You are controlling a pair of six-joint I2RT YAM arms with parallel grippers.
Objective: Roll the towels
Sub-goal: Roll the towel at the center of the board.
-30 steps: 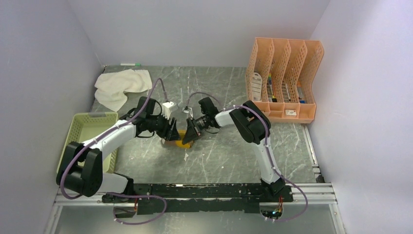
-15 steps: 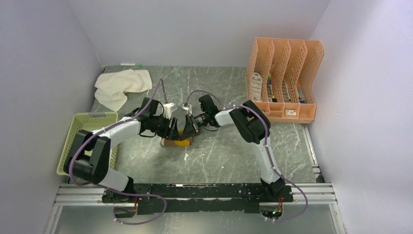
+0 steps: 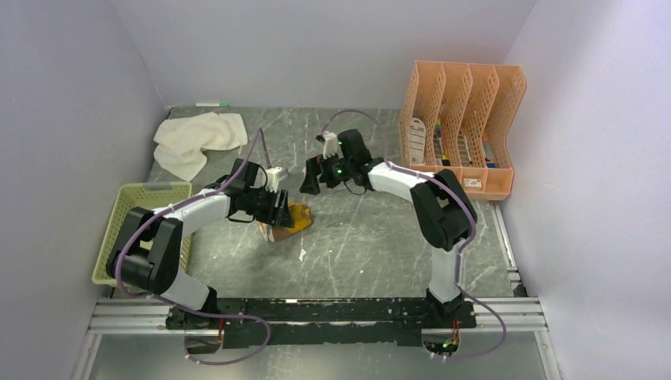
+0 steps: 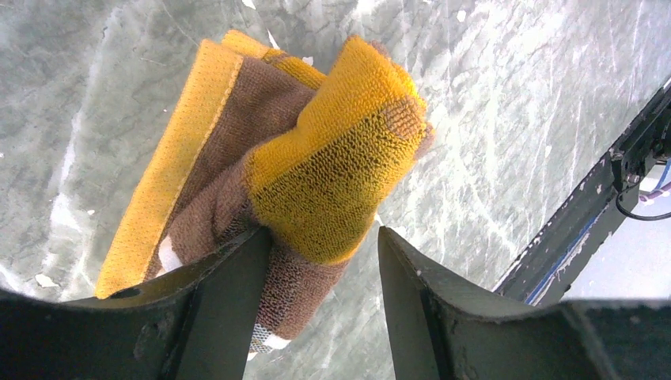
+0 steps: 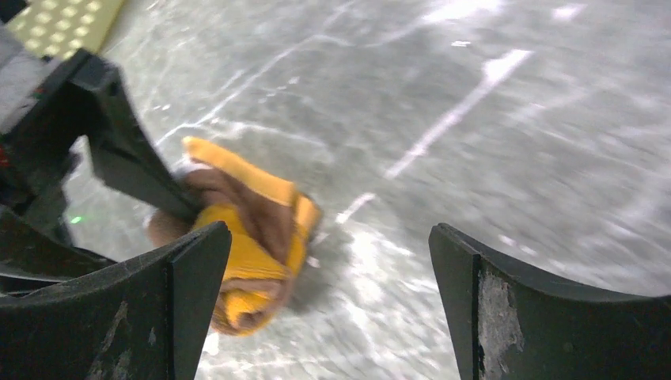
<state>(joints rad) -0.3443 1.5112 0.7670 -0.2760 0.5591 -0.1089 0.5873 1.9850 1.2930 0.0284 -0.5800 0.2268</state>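
**Brown towel [image 3: 288, 222] bunched up mid-table, left gripper [image 3: 278, 212] open around it**

The brown towel with the mustard edging is near the middle of the grey marbled table [image 3: 372, 237], folded over itself into a thick, loose bundle rather than a tidy roll. From the left wrist view we see a fat yellow fold on top and brown terry underneath. The left gripper has its jaws partway closed around that bundle, but bare table shows between the cloth and the right finger, so we wouldn't call that a grasp.

The right gripper [image 3: 310, 182] is at about 1 o'clock from the towel, close but not touching. Its jaws are spread wide with nothing between them, though the towel shows in its own camera.

Going outward, the cream towel [image 3: 196, 141] is crumpled in a heap at roughly 10 o'clock, well apart, near the far left corner. The green mesh basket [image 3: 142, 210] sits at 9 o'clock along the left edge. The orange file rack [image 3: 463, 127] stands at about 2 o'clock against the right wall, with some small stuff in its slots – too small for us to make out.
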